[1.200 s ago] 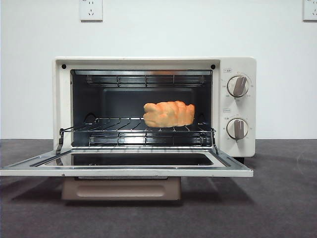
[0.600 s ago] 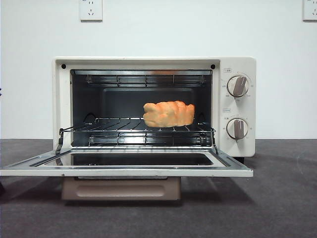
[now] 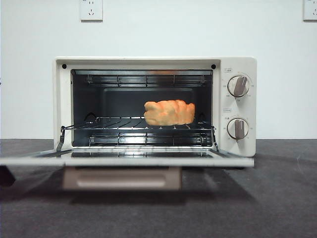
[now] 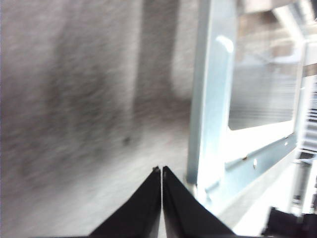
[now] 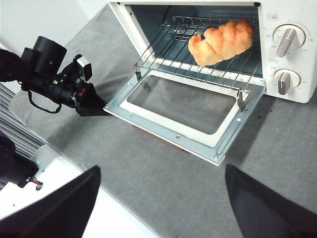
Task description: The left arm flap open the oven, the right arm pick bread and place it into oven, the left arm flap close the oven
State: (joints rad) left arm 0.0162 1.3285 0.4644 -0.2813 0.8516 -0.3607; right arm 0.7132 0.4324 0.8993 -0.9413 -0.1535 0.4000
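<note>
Front view: oven (image 3: 237, 64) door (image 3: 126, 161) hangs open, near level; bread (image 3: 169, 112) lies on the wire rack (image 3: 119, 125), right of centre.

Left wrist view: left gripper (image 4: 161, 171), jaws pressed together on nothing, tips just beside the door's metal frame (image 4: 210, 99); picture blurred.

Right wrist view: right gripper (image 5: 161, 181) wide apart and empty, well back from the oven (image 5: 297, 69); left gripper (image 5: 94, 105) at the door's corner.
</note>
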